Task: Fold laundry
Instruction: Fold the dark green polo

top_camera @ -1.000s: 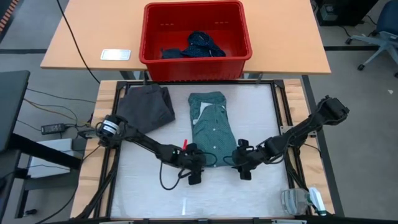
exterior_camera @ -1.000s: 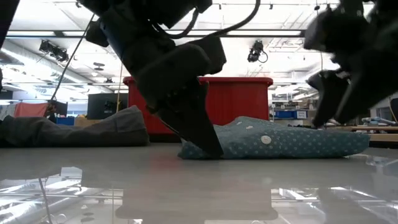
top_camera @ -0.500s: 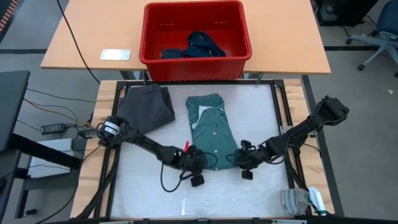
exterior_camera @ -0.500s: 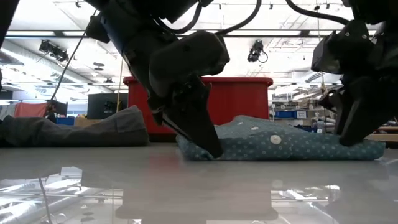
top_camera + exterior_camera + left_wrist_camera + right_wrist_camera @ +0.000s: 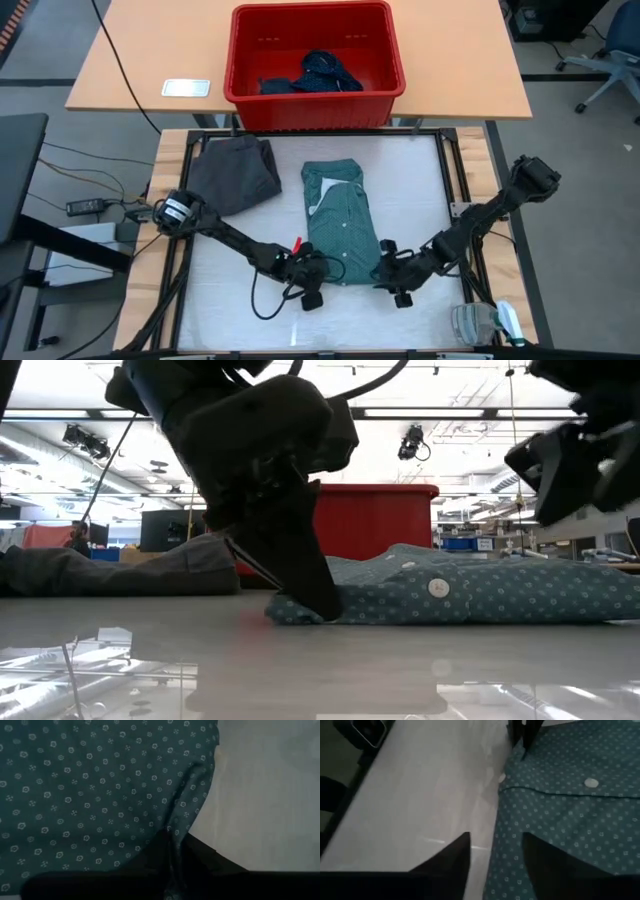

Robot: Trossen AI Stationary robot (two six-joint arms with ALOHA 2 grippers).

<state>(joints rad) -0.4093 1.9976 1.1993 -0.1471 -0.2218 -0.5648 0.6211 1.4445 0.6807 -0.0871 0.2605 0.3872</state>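
Pinching the teal shirt's (image 5: 340,225) near hem, the left pincer (image 5: 318,272) grips — the right pincer (image 5: 385,272) gapes alongside.

Three garments in sight: one teal dotted shirt (image 5: 340,225) flat on the white work table (image 5: 230,300); one charcoal grey piece (image 5: 235,172) at that table's far left corner; one navy dotted piece (image 5: 320,75) in the single red basket (image 5: 250,60), possibly lying over another dark item, hard to tell from above; two robot arms, one left gripper (image 5: 312,272) and one right gripper (image 5: 390,272); one small white device (image 5: 186,88) on the wooden table (image 5: 130,60) behind.
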